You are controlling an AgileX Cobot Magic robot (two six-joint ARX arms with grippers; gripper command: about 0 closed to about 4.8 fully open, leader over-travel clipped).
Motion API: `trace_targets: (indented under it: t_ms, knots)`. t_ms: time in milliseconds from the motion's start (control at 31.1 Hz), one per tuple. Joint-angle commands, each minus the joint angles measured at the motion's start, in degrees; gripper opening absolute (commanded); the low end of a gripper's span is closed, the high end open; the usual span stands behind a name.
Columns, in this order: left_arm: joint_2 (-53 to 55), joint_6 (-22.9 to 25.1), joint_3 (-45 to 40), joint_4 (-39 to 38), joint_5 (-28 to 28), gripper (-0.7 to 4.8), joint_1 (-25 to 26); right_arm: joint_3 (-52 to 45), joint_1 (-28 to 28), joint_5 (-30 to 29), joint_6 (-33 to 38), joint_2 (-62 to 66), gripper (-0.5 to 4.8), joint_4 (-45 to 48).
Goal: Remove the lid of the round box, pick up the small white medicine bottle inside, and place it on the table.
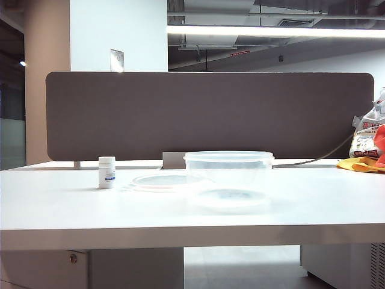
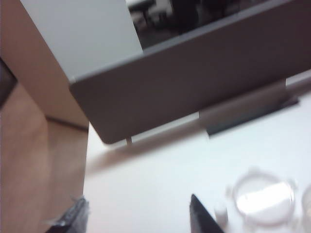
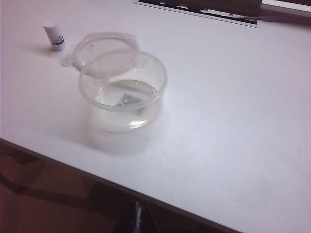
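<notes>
The small white medicine bottle (image 1: 106, 172) stands upright on the table (image 1: 60, 205), left of the lid (image 1: 162, 182), which lies flat beside the open round box (image 1: 228, 168). No gripper shows in the exterior view. In the left wrist view my left gripper (image 2: 138, 221) is open and empty above the table, with the bottle (image 2: 221, 213) and lid (image 2: 262, 196) just beyond one fingertip (image 2: 200, 213). In the right wrist view my right gripper (image 3: 138, 218) sits shut off the table's front edge, well back from the box (image 3: 124, 92), lid (image 3: 107, 46) and bottle (image 3: 54, 35).
A dark partition panel (image 1: 210, 114) runs along the back of the table. A printed bag (image 1: 368, 138) and a yellow item (image 1: 361, 164) lie at the far right. A small dark mark (image 3: 127, 100) shows at the box's bottom.
</notes>
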Motion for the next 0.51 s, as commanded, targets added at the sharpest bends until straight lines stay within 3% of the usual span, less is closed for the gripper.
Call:
trace_targets:
  t_ms: [32,321,514]
  knots:
    - [-3.2,-0.2,0.4,4.9,0.0,2.73,-0.1,0.1,0.0,0.0,0.2,-0.1,-0.05,0.6]
    - [-15.1,0.1,-2.2,7.1,3.5,2.73,0.1,0.1,0.0,0.0,0.2,-0.1,-0.06,0.6]
    - [-23.5,2.0,-19.3,23.6,0.4,2.73,3.7,0.1,0.0,0.0,0.2,-0.1,-0.05,0.6]
